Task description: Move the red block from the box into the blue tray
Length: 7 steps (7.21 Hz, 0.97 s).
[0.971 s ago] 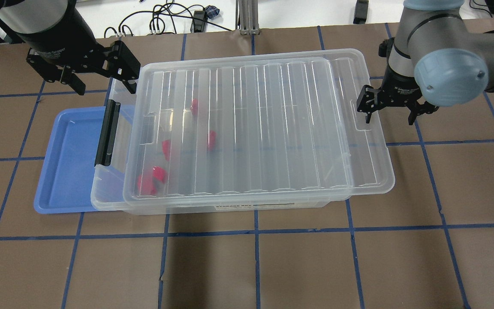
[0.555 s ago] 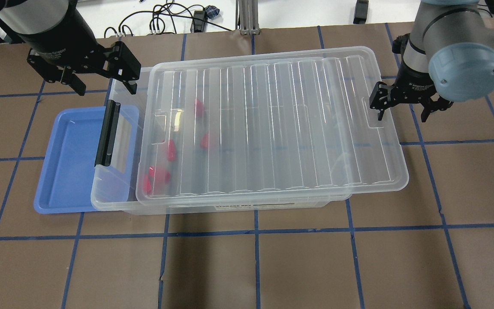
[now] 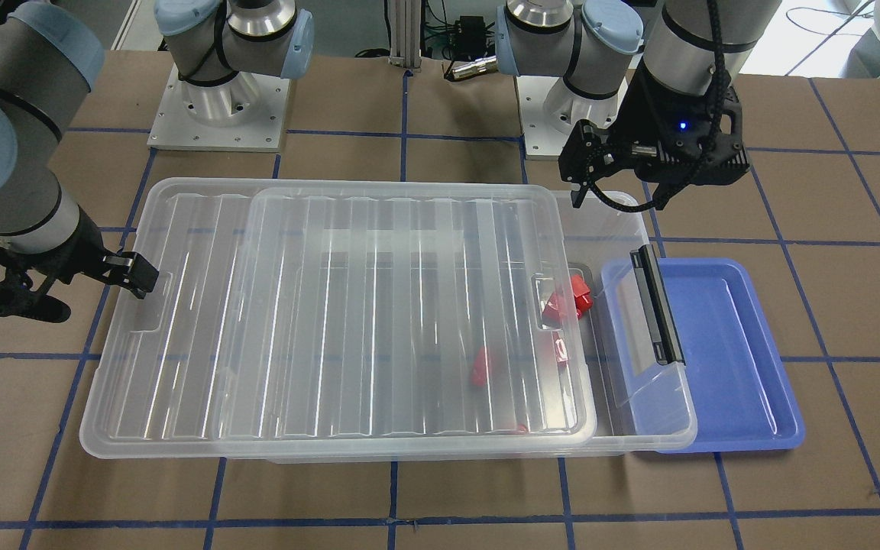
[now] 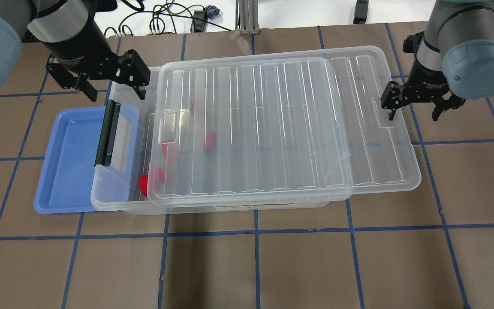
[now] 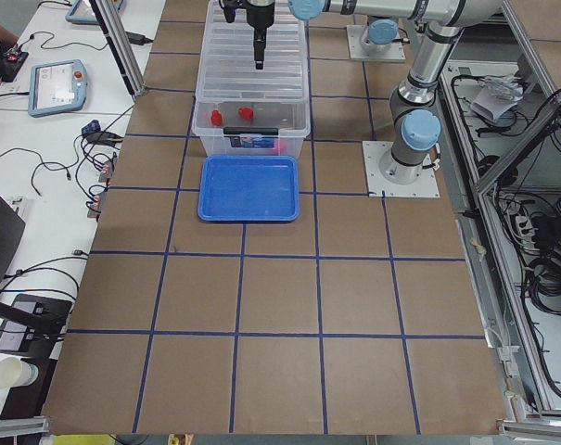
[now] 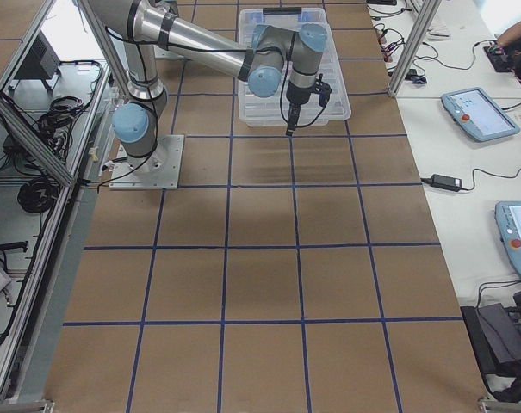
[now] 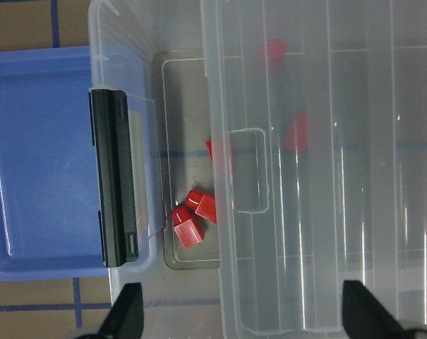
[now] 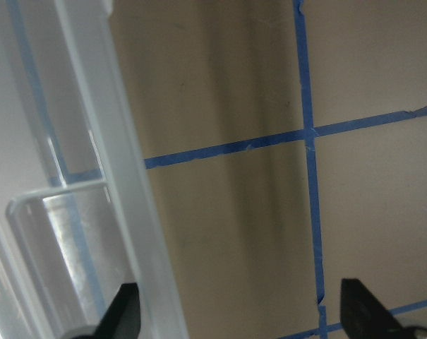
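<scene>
The clear box point(image 4: 114, 195) stands mid-table, its black latch bar point(image 4: 107, 133) over the blue tray point(image 4: 69, 163). Its ribbed lid point(image 4: 290, 124) lies shifted toward the robot's right, leaving the tray-side end uncovered. Several red blocks lie inside. A cluster point(image 7: 192, 219) sits in the uncovered strip, and others point(image 4: 209, 138) are under the lid. My left gripper point(image 4: 113, 89) is open and empty, hovering over the box's far corner near the opening. My right gripper point(image 4: 414, 110) is open, straddling the lid's far end with one finger point(image 4: 390, 112) in its handle notch.
The lid overhangs the box on the robot's right point(image 3: 127, 344). Brown table with blue tape grid point(image 4: 255, 266) surrounds the box. Cables point(image 4: 165, 19) lie beyond the far edge. The tray point(image 3: 730, 367) holds nothing.
The lid has slid toward the robot's right with my right gripper, uncovering the tray-side end of the box and some red blocks. My left gripper has shifted slightly right toward the opening.
</scene>
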Motion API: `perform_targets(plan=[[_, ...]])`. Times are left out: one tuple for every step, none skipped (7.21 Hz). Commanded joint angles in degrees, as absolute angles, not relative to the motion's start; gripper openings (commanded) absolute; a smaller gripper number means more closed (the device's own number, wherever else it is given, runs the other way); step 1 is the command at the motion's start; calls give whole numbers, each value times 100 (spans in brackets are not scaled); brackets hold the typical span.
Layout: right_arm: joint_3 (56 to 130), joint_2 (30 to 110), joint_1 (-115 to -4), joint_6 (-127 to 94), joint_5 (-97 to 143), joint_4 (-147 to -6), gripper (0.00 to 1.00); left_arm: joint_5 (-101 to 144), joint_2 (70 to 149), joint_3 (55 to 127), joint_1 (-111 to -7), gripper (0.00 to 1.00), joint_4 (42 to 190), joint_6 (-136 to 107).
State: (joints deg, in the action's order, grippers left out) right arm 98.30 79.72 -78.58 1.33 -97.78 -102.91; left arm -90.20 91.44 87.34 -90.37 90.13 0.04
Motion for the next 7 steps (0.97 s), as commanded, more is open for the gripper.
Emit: perform_targets(plan=[[9826,7972,-7621,577,-9826,-10327,100,-9035,9228,8798,-9000,100,9009,-17],[9826,7972,-7533,824,-9983,-10327,100,-9000,9229,8867,-9000,100,9009,-35],[9826,7972,-7428,904,-9984,-10336,100,-8948,9263,8990,-8983,100,8948,-44],[9826,7972,-7331,1062,-9993,-10336,100,-8947,9377,9217,-8956,100,8556,-27],[9826,7972,-7226,1194,-9984,-10336,100,-8799,9491,9394,-8939,100,8421,-122],[9826,7972,-7138,1352,-10002,-10345,100,-8693,9553,9517,-8930,100,8420,-254],[9826,7972,-7032,1545,-10072,-10336,100,-8684,9649,9527,-8912,100,8420,-255]])
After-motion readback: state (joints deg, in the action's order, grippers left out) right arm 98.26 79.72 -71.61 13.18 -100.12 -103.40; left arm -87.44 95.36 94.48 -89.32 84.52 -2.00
